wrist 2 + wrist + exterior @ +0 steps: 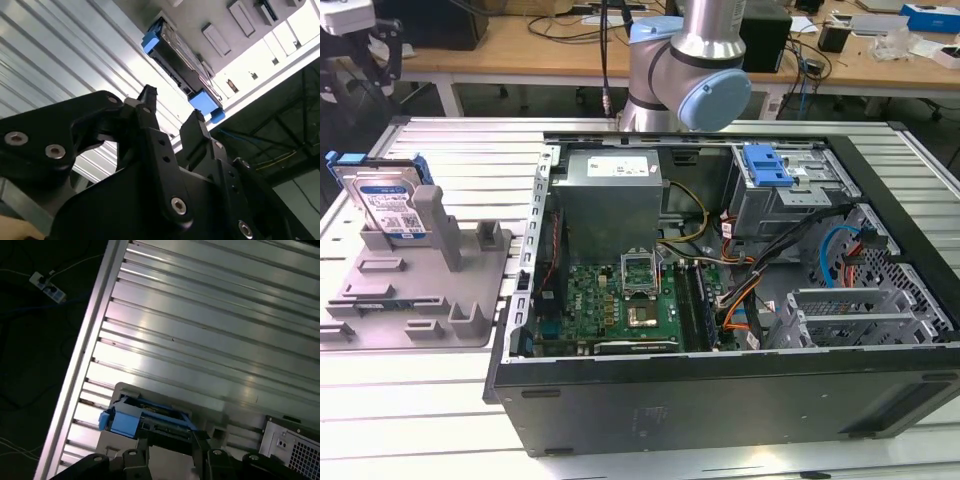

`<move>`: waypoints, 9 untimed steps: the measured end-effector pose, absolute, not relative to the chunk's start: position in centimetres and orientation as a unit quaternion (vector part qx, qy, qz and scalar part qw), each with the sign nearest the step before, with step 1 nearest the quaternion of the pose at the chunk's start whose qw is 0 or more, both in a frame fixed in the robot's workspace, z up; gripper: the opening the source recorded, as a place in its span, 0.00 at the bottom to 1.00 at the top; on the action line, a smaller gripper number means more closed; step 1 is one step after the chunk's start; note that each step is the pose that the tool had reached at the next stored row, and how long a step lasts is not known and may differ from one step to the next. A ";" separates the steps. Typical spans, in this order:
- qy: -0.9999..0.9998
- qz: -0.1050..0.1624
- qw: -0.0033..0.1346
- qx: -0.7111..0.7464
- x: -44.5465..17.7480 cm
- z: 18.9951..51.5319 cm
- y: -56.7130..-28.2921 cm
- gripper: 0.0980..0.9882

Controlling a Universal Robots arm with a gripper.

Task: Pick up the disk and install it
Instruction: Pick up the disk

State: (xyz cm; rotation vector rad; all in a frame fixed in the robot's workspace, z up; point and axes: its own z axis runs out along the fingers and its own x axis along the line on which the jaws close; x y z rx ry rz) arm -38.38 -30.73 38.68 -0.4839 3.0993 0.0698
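Observation:
The disk [386, 200], a silver drive with a white-and-blue label in a bright blue carrier, stands on edge in a grey fixture [430, 285] on the table, at the exterior view's left. My gripper [360, 55] hangs above it at the top left corner of that view. In the second wrist view the two black fingers [147, 97] stand apart with nothing between them, and the disk [182, 70] lies beyond the gripper [172, 107]. The first wrist view shows the disk [145, 417] just past the gripper [170, 442]. There is no contact.
An open computer case [720, 390] fills the exterior view's middle and right, with its motherboard [620, 300], power supply [610, 195] and a grey drive cage topped by a blue latch [767, 165]. The arm's base [690, 70] stands behind the case. The slatted table [210, 325] surrounds the fixture.

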 end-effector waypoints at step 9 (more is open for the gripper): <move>0.968 0.022 -0.001 -0.250 -38.4 38.6 -30.7 0.43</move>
